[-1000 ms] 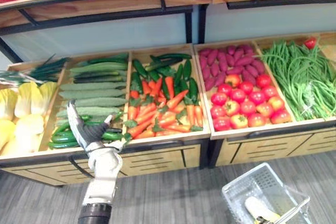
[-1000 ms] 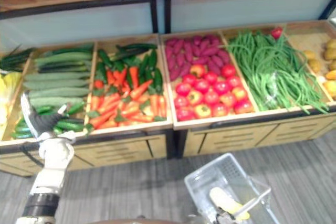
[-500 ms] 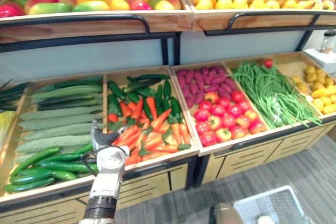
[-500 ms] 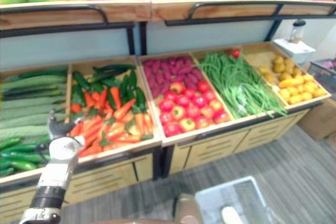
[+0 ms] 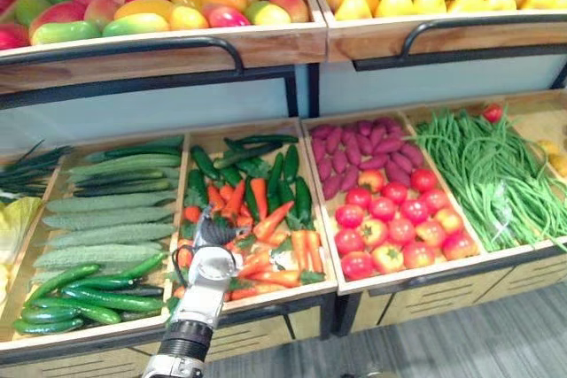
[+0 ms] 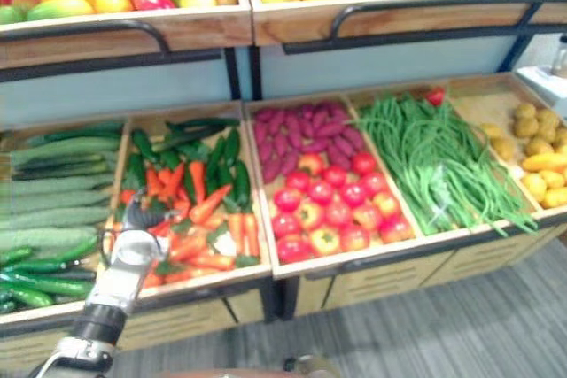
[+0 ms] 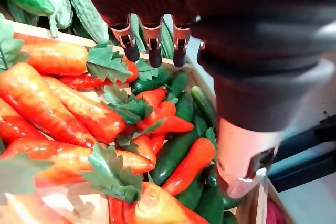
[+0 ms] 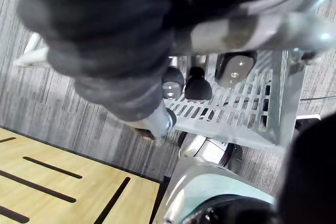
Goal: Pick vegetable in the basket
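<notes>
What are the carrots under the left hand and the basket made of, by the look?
The carrots: probably plastic replicas; glossy, uniform orange skin and stiff flat leaves. The basket: seemingly pale moulded plastic, matte, with a slotted grid wall.

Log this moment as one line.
left hand: fingers straight, above carrots | right hand: holding basket | pick: not yet done

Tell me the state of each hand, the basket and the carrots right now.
left hand, open, fingers straight, above the carrots, holding nothing.
right hand, fingers curled, apparently shut on the handle of the basket.
basket, carried, hanging under the right hand; contents cannot be told.
carrots, lying in their bin, none lifted.
</notes>
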